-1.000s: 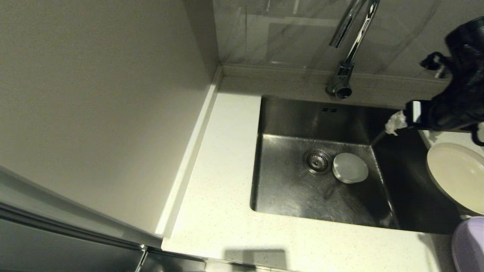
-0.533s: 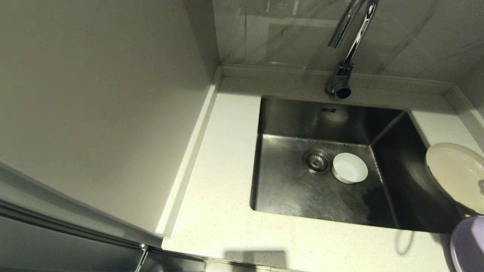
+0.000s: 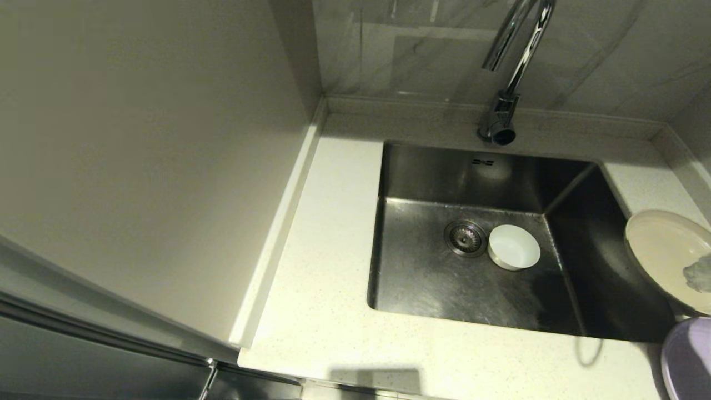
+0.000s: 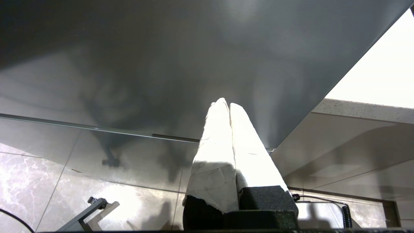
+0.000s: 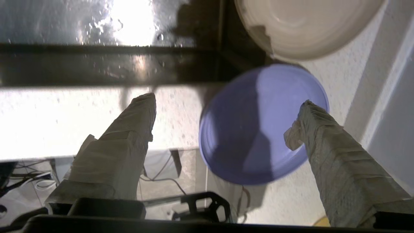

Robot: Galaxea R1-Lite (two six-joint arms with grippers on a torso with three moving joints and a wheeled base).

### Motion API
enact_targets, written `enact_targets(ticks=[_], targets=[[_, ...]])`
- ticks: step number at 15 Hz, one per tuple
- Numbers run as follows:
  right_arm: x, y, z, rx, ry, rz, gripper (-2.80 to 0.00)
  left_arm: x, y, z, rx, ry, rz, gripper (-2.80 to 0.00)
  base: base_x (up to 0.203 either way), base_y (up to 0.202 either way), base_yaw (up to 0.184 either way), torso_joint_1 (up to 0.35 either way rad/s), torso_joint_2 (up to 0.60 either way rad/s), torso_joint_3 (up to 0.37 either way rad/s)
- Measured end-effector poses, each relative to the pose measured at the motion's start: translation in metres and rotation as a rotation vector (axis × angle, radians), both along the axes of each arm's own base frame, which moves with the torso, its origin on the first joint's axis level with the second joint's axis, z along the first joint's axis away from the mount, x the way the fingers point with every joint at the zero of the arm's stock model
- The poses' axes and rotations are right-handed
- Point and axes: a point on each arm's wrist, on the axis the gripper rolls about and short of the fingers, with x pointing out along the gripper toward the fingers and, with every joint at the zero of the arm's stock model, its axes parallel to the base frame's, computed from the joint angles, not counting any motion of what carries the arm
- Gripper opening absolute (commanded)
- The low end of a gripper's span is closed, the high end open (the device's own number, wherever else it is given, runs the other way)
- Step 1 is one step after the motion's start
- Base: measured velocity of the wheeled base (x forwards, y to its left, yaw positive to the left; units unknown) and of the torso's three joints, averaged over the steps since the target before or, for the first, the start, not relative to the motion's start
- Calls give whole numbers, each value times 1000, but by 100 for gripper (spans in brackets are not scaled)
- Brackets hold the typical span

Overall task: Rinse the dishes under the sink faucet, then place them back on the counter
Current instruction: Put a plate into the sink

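The small white bowl (image 3: 514, 247) stands upright on the sink (image 3: 433, 283) bottom, right beside the drain strainer (image 3: 465, 238). Above the back rim rises the chrome faucet (image 3: 514, 61). The cream-beige plate (image 3: 664, 255) rests on the counter (image 3: 328, 278) right of the basin, with the lavender plate (image 3: 689, 361) in front of it. My right gripper (image 5: 226, 101) hangs open above the lavender plate (image 5: 258, 126), its fingers apart on either side and holding nothing; the cream plate (image 5: 304, 26) lies beyond. One wrapped fingertip (image 3: 699, 276) shows over the cream plate. My left gripper (image 4: 226, 103) is shut and empty, parked low.
A plain beige wall panel (image 3: 139, 139) fills the left side, and the raised back ledge (image 3: 416, 108) runs behind the sink. A dark cabinet front (image 4: 161, 64) faces the left gripper. Bare speckled counter lies left of and in front of the basin.
The right arm left the back right corner above the sink and moved mostly out of sight. Now one fingertip shows at the right edge over the cream plate. The bowl is out of shadow.
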Motion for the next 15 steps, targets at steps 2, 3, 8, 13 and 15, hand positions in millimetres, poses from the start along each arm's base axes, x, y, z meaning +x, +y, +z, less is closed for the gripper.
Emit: enact_targets(ticks=[2,3,8,13,15], targets=[[19,-2,-7,-1,5,-6,0,0,0,0,0,0,0,-280,0,0,0,0,0,0],[30,-2,-11,-4,9,-5,0,0,0,0,0,0,0,-280,0,0,0,0,0,0],[86,-9,-34,-39,7,-8,0,0,0,0,0,0,0,-280,0,0,0,0,0,0],[128,-38,-57,-108,-4,-38,0,0,0,0,0,0,0,-280,0,0,0,0,0,0],[138,-49,-65,-126,4,-49,0,0,0,0,0,0,0,-280,0,0,0,0,0,0]])
